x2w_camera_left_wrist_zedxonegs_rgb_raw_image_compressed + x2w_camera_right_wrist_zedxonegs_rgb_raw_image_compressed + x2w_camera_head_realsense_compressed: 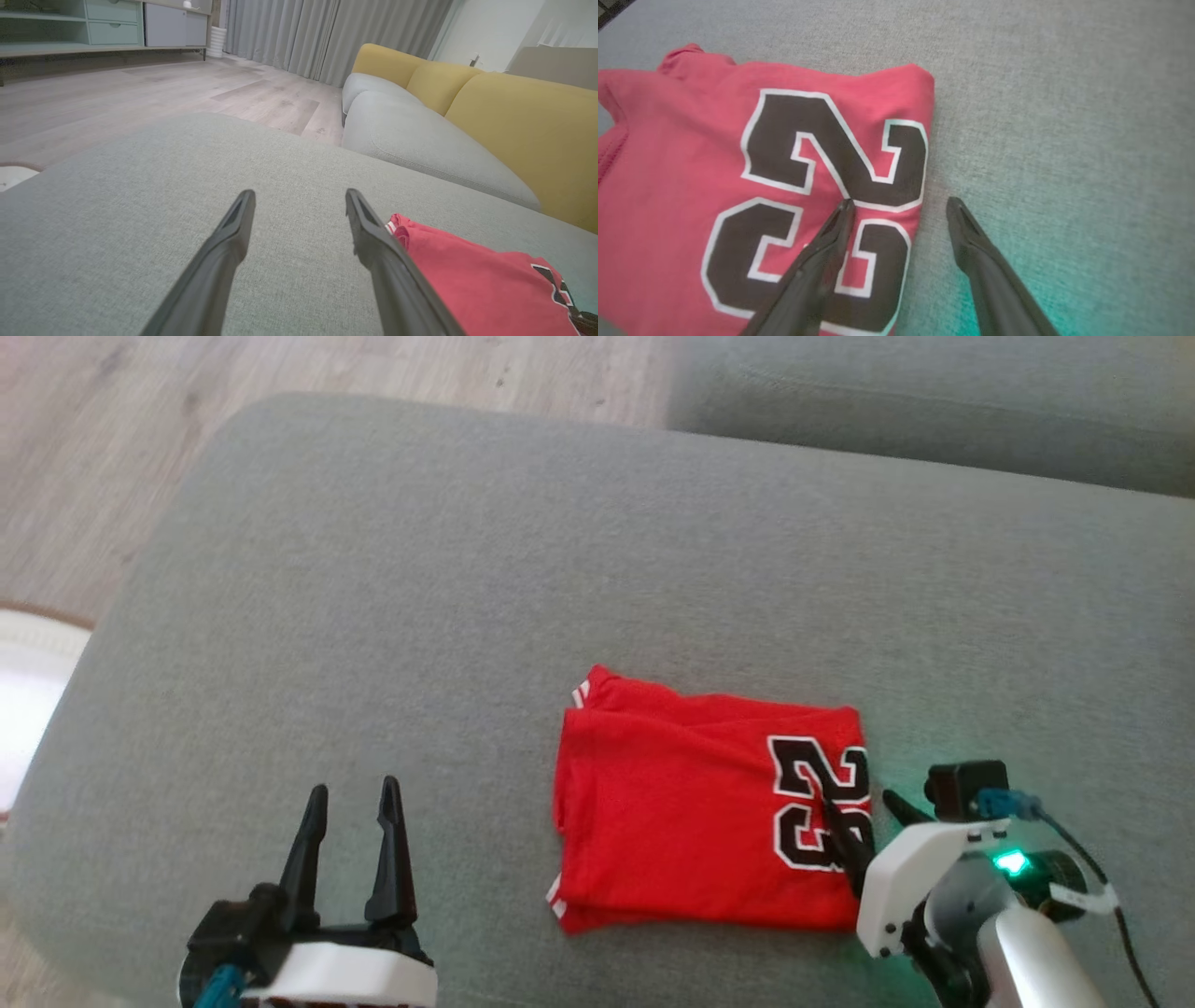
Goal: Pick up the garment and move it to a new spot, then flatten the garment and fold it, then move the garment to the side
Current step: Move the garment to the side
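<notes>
A red garment [691,807] with a black and white "23" lies folded into a rectangle on the grey cushion [467,569], right of centre. My right gripper [859,798] stands open over its right edge, one finger above the number [822,186], the other above bare cushion; nothing is held. In the right wrist view the right gripper [899,203] straddles that edge of the garment [668,186]. My left gripper [355,789] is open at the lower left, well clear of the garment. From the left wrist, the left gripper [299,193] points across the cushion, the garment [467,280] to its right.
The cushion's rounded left edge drops to wood floor [84,448]. A second grey seat [934,401] lies beyond the cushion's far edge. The left wrist view shows yellow sofa backs [514,121], grey curtains [327,32] and a low cabinet [93,28].
</notes>
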Robot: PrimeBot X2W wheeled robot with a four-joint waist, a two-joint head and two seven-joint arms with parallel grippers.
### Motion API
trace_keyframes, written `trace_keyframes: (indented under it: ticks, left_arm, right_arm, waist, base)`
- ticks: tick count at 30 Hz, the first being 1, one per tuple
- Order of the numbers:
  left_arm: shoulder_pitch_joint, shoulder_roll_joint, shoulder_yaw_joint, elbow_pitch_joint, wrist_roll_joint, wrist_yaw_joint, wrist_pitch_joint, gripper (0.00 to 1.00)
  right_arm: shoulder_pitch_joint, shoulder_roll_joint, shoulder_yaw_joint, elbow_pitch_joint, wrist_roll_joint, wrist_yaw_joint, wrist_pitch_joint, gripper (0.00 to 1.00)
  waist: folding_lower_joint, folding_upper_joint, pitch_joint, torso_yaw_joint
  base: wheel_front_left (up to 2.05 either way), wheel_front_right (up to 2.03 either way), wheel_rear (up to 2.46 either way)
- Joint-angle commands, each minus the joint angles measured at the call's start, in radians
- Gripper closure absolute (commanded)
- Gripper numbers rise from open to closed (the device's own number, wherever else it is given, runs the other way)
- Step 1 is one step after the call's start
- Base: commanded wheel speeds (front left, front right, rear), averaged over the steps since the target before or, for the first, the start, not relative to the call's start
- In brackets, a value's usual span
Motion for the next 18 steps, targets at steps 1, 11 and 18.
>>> trace_keyframes:
  ticks: [1, 11, 18]
  left_arm:
    - [-0.042, -0.001, 0.042, -0.031, 0.01, -0.003, -0.012, 0.0]
    - [-0.042, -0.035, 0.045, -0.012, 0.037, -0.036, -0.012, 0.0]
    - [-0.067, -0.041, 0.042, -0.03, 0.055, -0.052, -0.012, 0.0]
  right_arm:
    - [-0.056, -0.005, 0.021, -0.024, -0.004, -0.001, 0.013, 0.0]
    - [-0.092, -0.015, 0.039, -0.024, 0.006, -0.001, 0.024, 1.0]
    - [-0.161, -0.048, -0.004, -0.071, -0.011, -0.001, -0.015, 1.0]
  waist:
    - [-0.0001, 0.0, 0.018, 0.022]
    - [-0.0001, 0.0, 0.043, 0.029]
    - [-0.0001, 0.0, 0.079, -0.087]
  base:
    - [0.0, 0.0, 0.0]
    - [0.0, 0.0, 0.0]
    - [0.0, 0.0, 0.0]
